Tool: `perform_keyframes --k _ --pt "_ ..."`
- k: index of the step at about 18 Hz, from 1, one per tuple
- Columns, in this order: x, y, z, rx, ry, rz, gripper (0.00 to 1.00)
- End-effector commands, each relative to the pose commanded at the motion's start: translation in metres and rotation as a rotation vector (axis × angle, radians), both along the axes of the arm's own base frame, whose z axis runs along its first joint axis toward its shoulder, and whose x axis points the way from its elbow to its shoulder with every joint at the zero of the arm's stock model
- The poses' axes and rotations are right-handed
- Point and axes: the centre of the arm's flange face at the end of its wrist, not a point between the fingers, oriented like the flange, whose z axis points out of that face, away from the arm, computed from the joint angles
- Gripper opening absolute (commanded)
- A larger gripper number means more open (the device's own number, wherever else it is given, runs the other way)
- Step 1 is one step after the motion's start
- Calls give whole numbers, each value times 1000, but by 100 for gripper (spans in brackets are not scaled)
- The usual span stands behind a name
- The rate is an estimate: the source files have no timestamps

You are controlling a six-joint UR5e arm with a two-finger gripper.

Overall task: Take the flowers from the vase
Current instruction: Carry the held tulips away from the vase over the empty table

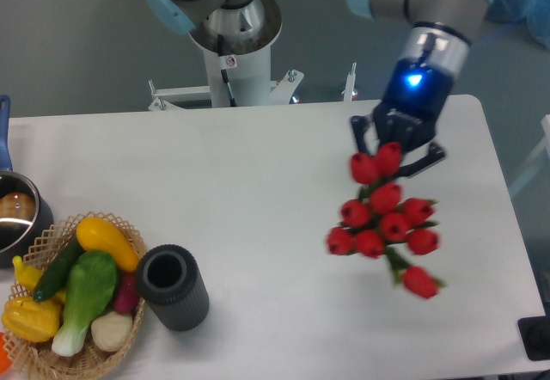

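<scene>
Arm: grey cylindrical segments with pale blue joint caps. Base column (232,62): silver-grey, round, carried a small white label with red mark, stood at twelve o'clock of the table (258,191). Wrist: silver band, lit blue indicator. Gripper (397,146): black, two-fingered, matte housing.
</scene>
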Motion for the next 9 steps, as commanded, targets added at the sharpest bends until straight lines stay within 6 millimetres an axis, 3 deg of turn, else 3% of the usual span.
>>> perform_keyframes --k 3,9 --pt "-3 -7 -13 -56 17 7 0" --pt "-3 -21 -25 -409 36 135 0"
